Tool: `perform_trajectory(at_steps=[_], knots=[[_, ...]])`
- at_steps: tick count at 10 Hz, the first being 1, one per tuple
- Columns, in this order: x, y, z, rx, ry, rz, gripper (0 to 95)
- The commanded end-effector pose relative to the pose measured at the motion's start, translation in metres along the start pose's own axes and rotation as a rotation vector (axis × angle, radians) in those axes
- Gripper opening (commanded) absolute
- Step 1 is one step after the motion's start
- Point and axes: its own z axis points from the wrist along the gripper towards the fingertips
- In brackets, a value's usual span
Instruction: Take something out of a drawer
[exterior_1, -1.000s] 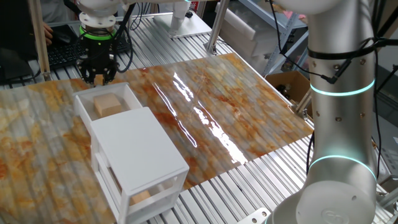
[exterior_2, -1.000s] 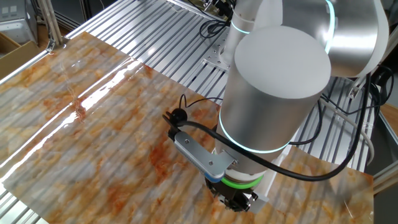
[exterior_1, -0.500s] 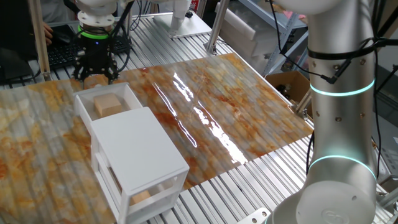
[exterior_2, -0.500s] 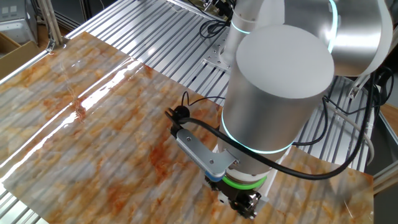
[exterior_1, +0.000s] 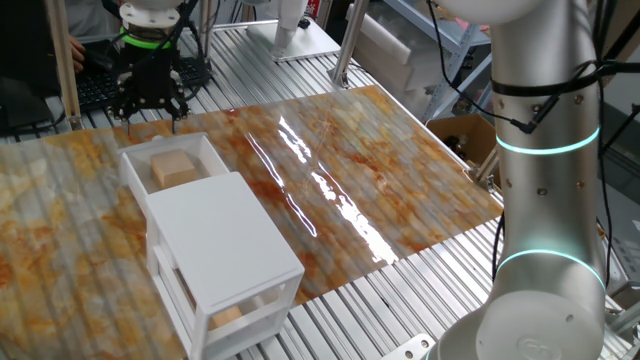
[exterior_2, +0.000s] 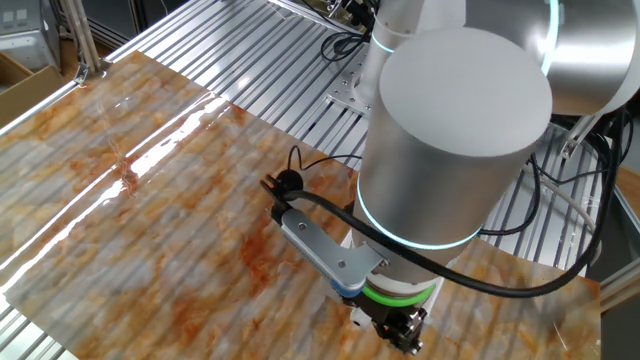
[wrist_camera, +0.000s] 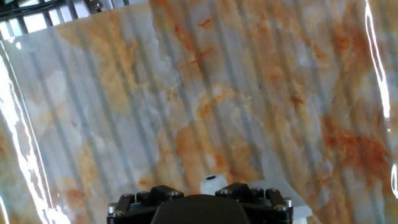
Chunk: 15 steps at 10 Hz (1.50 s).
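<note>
- Right now the black two-finger hand (exterior_1: 148, 103) hangs above the far edge of the bench, its fingers spread and holding nothing.
- From the hand, the small tan wooden block (exterior_1: 172, 168) lies below and toward the near edge, well apart from the fingertips; judged from that, the coming move is a shift toward the near edge, then a descent.
- That block looks roughly squarish from above, so I cannot tell its long axis; its sides run parallel to the drawer walls.
- It rests inside the shallow white plastic drawer (exterior_1: 134, 171), which is pulled out toward the far edge from the small white two-drawer cabinet (exterior_1: 220, 240).
- Through the open near end of the cabinet's frame, a tan block (exterior_1: 227, 316) shows.
- Under everything lies the orange-marbled glossy bench (exterior_1: 380, 190); the hand view shows mostly this surface.
</note>
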Motion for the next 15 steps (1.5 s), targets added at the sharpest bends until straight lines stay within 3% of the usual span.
perform_trajectory(at_steps=[1, 5, 9, 10, 15], knots=[[0.004, -0.003, -0.007, 0.001, -0.007, 0.0, 57.0], [0.015, -0.007, -0.023, 0.003, -0.001, -0.004, 57.0], [0.026, -0.007, -0.028, 0.01, 0.006, -0.02, 57.0], [0.03, -0.007, -0.028, 0.018, 0.007, -0.03, 76.0], [0.046, -0.006, -0.022, 0.021, 0.024, -0.053, 76.0]])
